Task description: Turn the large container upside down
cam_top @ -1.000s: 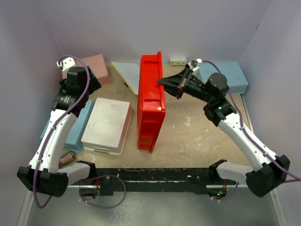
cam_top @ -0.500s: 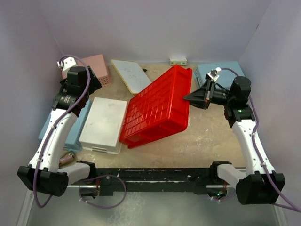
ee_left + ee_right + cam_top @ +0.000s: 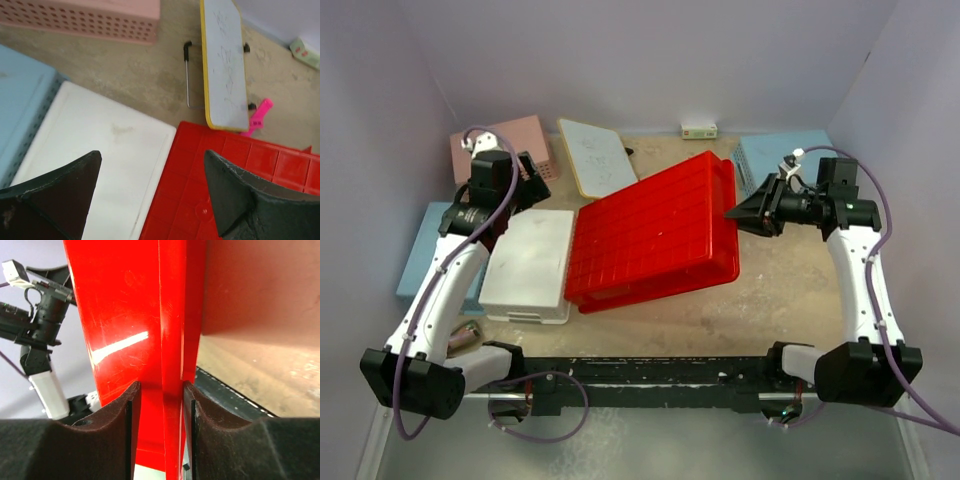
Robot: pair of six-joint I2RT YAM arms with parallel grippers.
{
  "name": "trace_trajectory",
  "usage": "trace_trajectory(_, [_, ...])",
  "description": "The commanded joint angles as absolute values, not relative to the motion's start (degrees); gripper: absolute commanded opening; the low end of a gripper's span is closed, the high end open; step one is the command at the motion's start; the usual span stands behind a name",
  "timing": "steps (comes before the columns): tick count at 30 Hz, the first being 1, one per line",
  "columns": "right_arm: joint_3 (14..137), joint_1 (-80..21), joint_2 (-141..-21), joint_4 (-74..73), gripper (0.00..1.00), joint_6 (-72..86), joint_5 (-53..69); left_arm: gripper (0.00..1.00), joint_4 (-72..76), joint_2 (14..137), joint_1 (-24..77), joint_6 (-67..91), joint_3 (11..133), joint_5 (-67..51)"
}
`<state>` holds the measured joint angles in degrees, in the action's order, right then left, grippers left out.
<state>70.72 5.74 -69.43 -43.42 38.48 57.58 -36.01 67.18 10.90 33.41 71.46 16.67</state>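
Note:
The large container (image 3: 655,235) is a glossy red tray lying with its grid-ribbed underside up in the middle of the table. It is tilted, and its left edge rests against a white box (image 3: 530,262). My right gripper (image 3: 733,213) is at the tray's right edge. In the right wrist view the gripper (image 3: 160,387) has one finger on each side of the red rim (image 3: 125,315) and is opening. My left gripper (image 3: 525,185) is open and empty. In the left wrist view the gripper (image 3: 150,160) hovers over the seam between the white box (image 3: 100,150) and the tray (image 3: 240,200).
A pink perforated basket (image 3: 515,140) stands back left. One light-blue basket (image 3: 420,255) stands left, another (image 3: 795,160) back right. A yellow-edged whiteboard (image 3: 598,155) lies behind the tray, with a pink clip (image 3: 257,117) by it. A small white block (image 3: 699,130) sits at the back wall.
The tray went from standing on edge to tipping over rightwards, now tilted underside up against the white box. My right gripper moved right and down with its rim. The left arm shifted slightly.

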Motion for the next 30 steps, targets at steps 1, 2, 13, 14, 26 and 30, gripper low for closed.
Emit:
trace_trajectory(1, [74.28, 6.82, -69.09, -51.00, 0.40, 31.98, 48.77, 0.80, -31.88, 64.58, 11.22, 34.73, 65.10, 2.96])
trace_trajectory(2, [74.68, 6.97, -69.08, -51.35, 0.40, 31.88, 47.33, 0.80, -31.51, 64.00, 12.14, 35.10, 63.64, 2.04])
trace_trajectory(13, [81.78, 10.53, -68.84, -58.33, 0.46, 29.32, 27.46, 0.80, -26.86, 64.28, 27.07, 40.58, 53.86, 4.68])
trace_trajectory(14, [82.44, 10.70, -68.82, -58.71, 0.47, 29.09, 25.32, 0.80, -26.91, 64.45, 27.49, 40.67, 53.53, 5.45])
trace_trajectory(26, [81.80, 11.05, -66.65, -56.44, 0.68, 28.22, 18.57, 0.80, -25.86, 65.81, 28.58, 40.17, 51.53, 8.71])
trace_trajectory(30, [80.57, 11.07, -66.24, -55.64, 0.71, 26.97, 19.36, 0.80, -24.33, 67.86, 29.08, 39.83, 50.59, 8.58])
